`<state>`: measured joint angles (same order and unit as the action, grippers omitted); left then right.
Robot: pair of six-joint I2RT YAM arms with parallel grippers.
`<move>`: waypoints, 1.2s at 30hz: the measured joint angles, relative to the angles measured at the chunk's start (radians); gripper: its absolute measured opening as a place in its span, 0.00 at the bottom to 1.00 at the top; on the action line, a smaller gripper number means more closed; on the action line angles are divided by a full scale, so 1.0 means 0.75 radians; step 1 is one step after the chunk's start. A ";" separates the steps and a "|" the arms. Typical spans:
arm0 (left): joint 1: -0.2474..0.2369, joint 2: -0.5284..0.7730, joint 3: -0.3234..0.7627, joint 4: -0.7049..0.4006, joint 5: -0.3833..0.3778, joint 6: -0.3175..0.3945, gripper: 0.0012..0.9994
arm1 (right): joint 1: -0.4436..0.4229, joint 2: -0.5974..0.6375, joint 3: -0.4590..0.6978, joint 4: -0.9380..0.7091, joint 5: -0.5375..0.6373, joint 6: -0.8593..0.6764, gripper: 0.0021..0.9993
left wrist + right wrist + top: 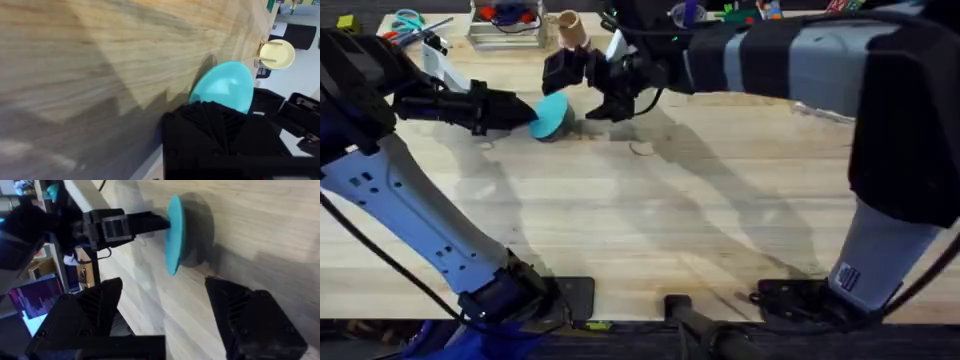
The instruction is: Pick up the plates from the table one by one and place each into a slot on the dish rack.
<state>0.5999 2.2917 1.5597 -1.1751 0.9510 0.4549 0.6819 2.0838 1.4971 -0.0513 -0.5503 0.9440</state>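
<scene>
Left claw [525, 112] is clamped on the rim of the turquoise plate [552, 116], which is tilted up on edge over the far-left part of the table [650, 230]. Right claw [605, 95] hangs just right of the plate, jaws spread wide, holding nothing. This looks like a handover: centre the plate's free edge between the right fingers [252, 317], close firmly, and release the left only after that. Keep the plate upright so it suits a rack slot. Cream plate [276, 54] sits beyond; leave it.

Light plank table [650, 230]; turquoise plate [552, 116] on edge, possibly touching.
</scene>
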 joint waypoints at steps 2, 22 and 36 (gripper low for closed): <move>0.000 0.000 0.000 0.000 0.000 0.000 0.04 | 0.009 0.020 0.000 0.015 0.002 0.024 0.99; 0.000 0.000 0.000 0.001 0.000 0.000 0.04 | 0.057 0.163 0.000 0.262 0.058 0.270 0.99; 0.000 0.000 0.000 0.001 0.000 0.000 0.04 | 0.079 0.163 0.000 0.309 0.168 0.301 0.99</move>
<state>0.5999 2.2917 1.5597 -1.1744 0.9508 0.4549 0.7412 2.2059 1.4971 0.1802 -0.4243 1.1695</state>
